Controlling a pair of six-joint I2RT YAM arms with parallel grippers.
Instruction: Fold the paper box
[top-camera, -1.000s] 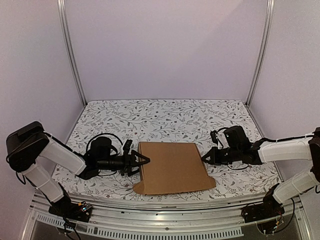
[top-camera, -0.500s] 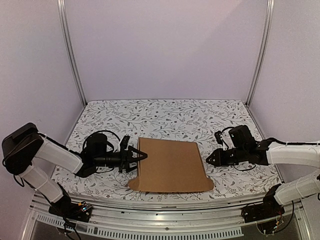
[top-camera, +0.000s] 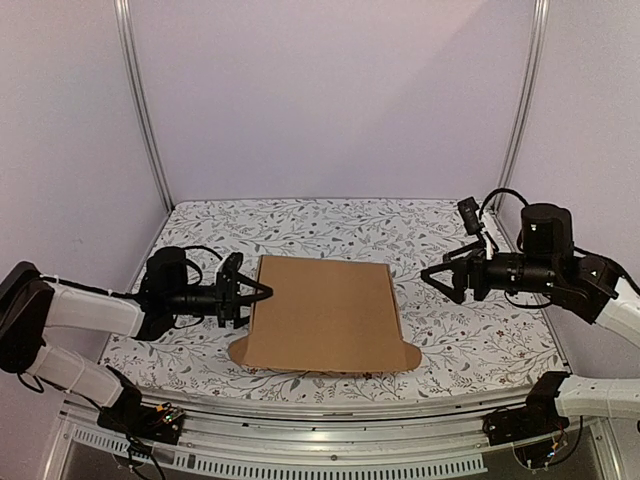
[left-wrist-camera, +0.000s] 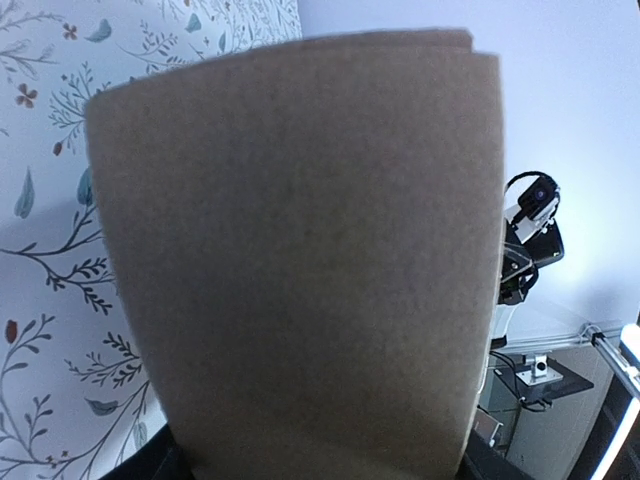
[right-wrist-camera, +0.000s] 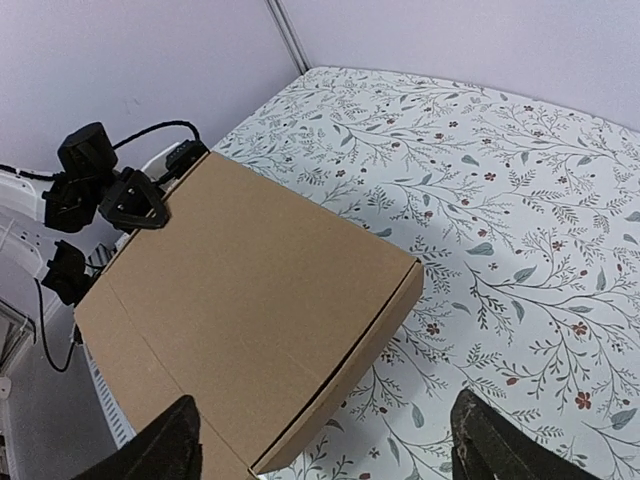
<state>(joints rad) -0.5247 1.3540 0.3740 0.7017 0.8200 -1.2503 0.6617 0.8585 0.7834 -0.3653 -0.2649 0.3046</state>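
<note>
Right tool (top-camera: 437, 280) hovers open, level, apart from the paper box (top-camera: 320, 315)

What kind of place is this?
Probably a robot test booth: plain white wall panels between aluminium posts, a floral-patterned tabletop, and two robot arms flanking a flat brown cardboard box.

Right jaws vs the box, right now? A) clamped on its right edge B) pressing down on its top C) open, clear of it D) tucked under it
C: the right jaws stand spread, apart from the box, with bare table between them.
</note>
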